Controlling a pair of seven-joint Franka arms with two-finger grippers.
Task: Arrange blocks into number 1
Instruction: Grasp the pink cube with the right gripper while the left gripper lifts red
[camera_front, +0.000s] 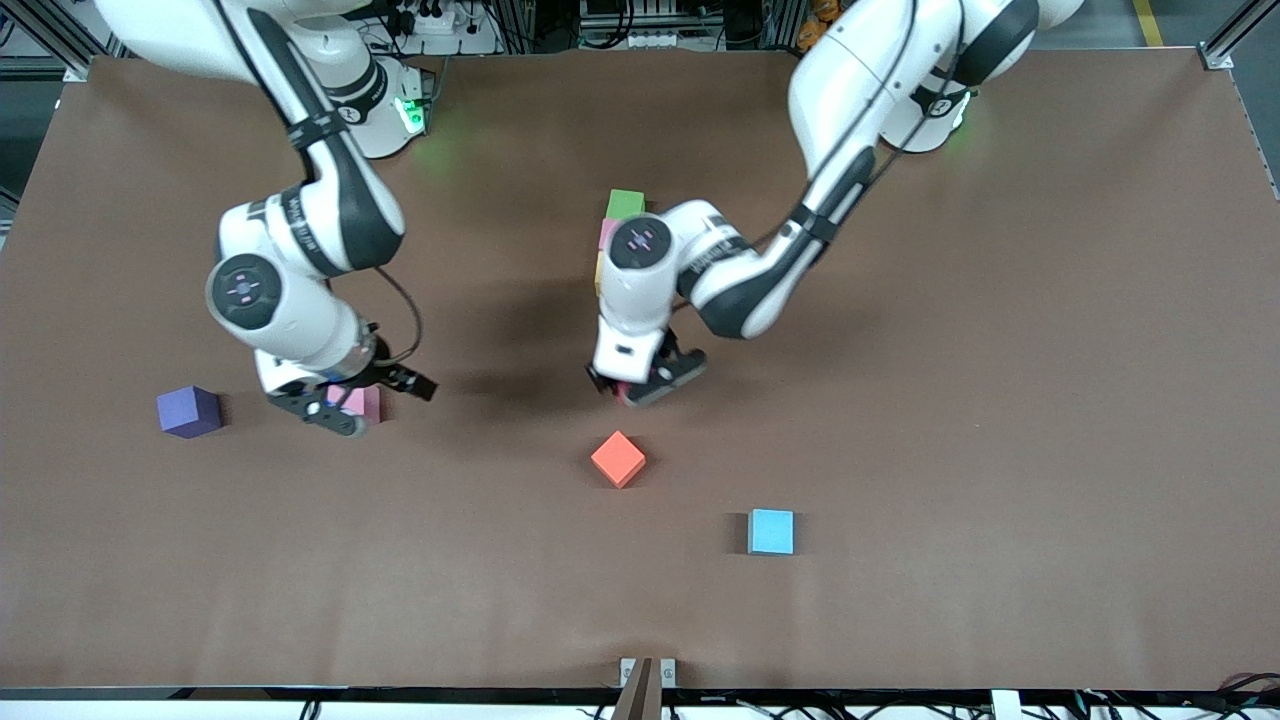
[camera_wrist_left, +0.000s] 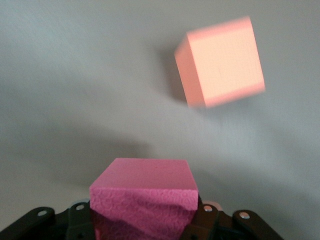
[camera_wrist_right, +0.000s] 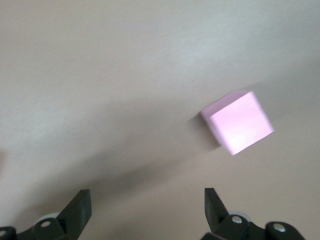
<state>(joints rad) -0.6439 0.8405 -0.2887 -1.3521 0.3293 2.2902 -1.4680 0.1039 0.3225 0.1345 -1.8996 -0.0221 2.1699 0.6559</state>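
My left gripper (camera_front: 645, 385) hangs over the middle of the table, shut on a deep red-magenta block (camera_wrist_left: 144, 197). An orange-red block (camera_front: 618, 458) lies on the table just nearer the front camera (camera_wrist_left: 220, 62). A green block (camera_front: 626, 203), a pink block (camera_front: 607, 232) and a yellow block (camera_front: 598, 272) form a column, mostly hidden by the left wrist. My right gripper (camera_front: 345, 400) is open, well above the table beside the second pink block (camera_front: 362, 401) (camera_wrist_right: 237, 129), which lies outside its fingers.
A purple block (camera_front: 188, 411) sits toward the right arm's end, beside the second pink block. A light blue block (camera_front: 771, 531) lies nearer the front camera than the orange-red one. The brown table (camera_front: 1000, 450) stretches wide around them.
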